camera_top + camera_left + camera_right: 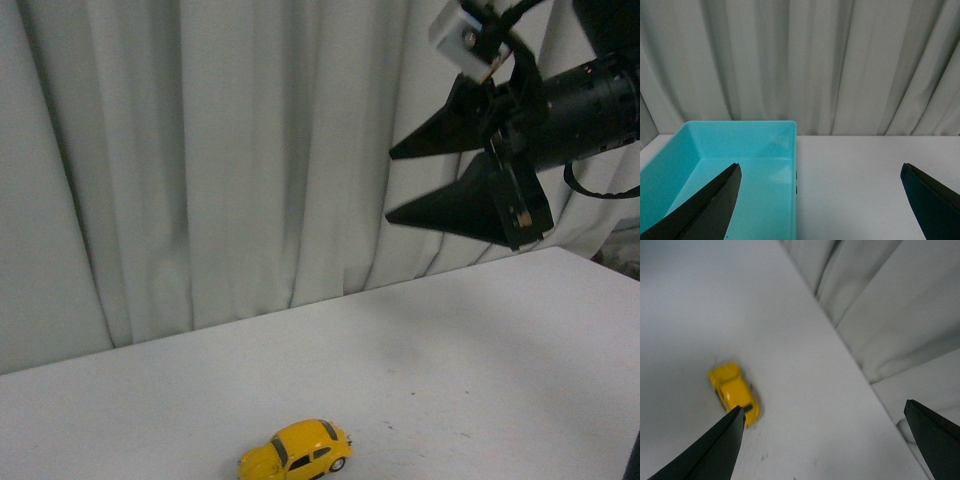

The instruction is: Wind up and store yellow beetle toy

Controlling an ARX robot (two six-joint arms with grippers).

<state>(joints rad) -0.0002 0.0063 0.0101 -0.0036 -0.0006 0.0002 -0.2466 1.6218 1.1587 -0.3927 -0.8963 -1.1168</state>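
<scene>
The yellow beetle toy (297, 450) sits alone on the white desk (480, 340), close to the robot. The right claw (390, 185) hangs high above it, wide open and empty, ready to come down. The left claw (820, 167), open and empty too, hangs by the blue-green box (740, 122), likely the toy's home.

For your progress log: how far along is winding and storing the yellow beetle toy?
Nothing looks done: the yellow beetle toy sits on the table. In hand: the right hand hangs open, clear of it. Left: grasp, wind, store, likely in the turquoise bin.
</scene>
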